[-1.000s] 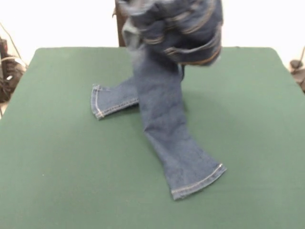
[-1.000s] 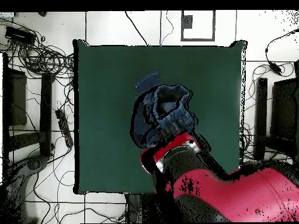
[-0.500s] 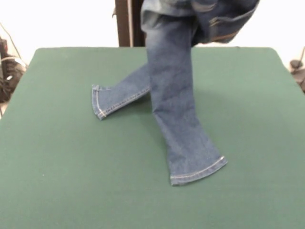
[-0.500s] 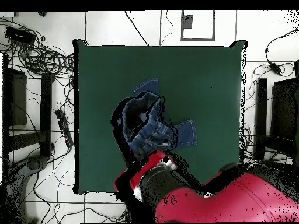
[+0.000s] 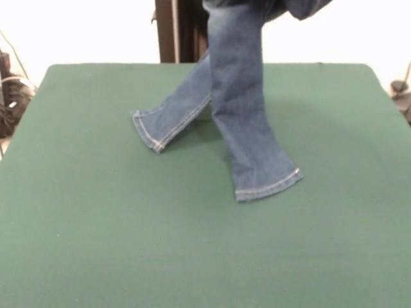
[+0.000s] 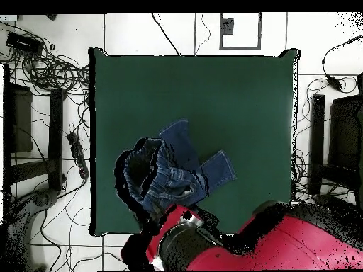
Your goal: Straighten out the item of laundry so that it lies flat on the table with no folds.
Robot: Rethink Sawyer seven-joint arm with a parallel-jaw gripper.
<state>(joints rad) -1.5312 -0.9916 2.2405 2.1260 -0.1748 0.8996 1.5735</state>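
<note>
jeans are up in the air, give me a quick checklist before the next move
1. Small blue denim jeans lifted by the waist: ok, waistband out of the front view's top.
2. Both leg hems on the dark green felt table: ok, they trail on it.
3. Legs uncrossed: not ok, they overlap.
4. Room on the table to spread them: ok.
5. Claw's hold: ok, the jeans hang from it.
6. Jeans flat: not ok.

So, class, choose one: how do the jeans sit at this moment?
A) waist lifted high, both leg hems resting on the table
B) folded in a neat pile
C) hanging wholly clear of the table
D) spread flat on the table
A: the jeans hang from above while both hems lie on the table.
</note>
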